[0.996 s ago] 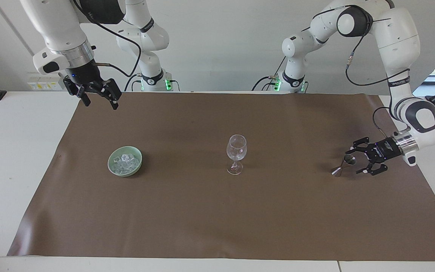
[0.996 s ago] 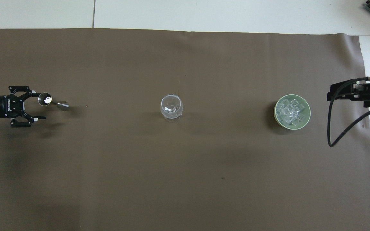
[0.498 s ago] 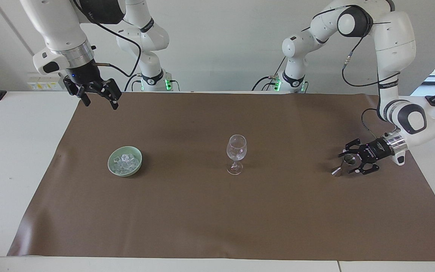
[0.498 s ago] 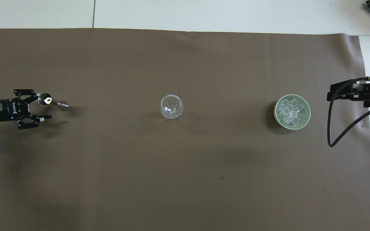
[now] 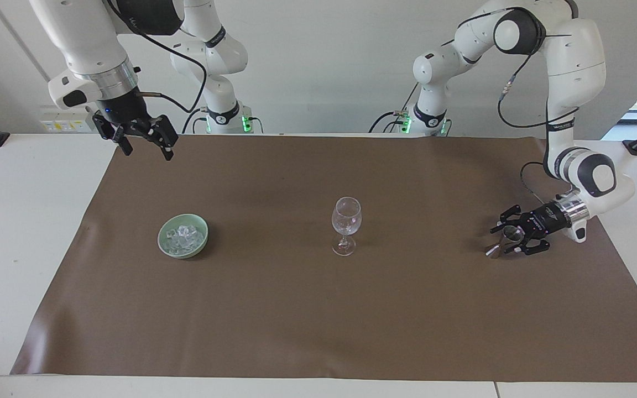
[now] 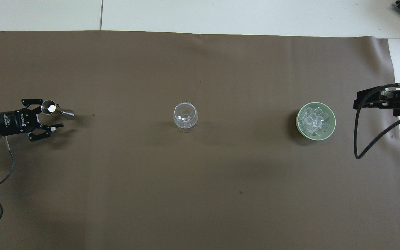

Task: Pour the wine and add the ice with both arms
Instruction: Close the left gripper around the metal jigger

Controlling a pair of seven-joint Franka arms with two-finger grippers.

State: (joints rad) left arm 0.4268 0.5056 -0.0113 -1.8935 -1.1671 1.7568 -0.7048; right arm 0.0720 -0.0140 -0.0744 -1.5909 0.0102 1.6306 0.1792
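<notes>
Now the left gripper (image 5: 510, 239) has slid in around the small metal measuring cup (image 5: 505, 238), jaws narrowing but not visibly clamped, while the right gripper (image 5: 144, 139) waits open and the ice (image 5: 183, 237) sits in its green bowl (image 5: 203, 226).

Left gripper (image 5: 509, 239) low, jaws apart; right gripper (image 5: 144, 145) raised, open.

A matt brown cloth (image 5: 318, 309) covers the smooth white table (image 5: 14, 221). The stemmed glass (image 5: 346, 224) and the ice (image 5: 183, 237) are clear and glossy, the green bowl (image 5: 165, 247) looks glazed, and the small measuring cup (image 6: 52, 109) is shiny polished metal.
</notes>
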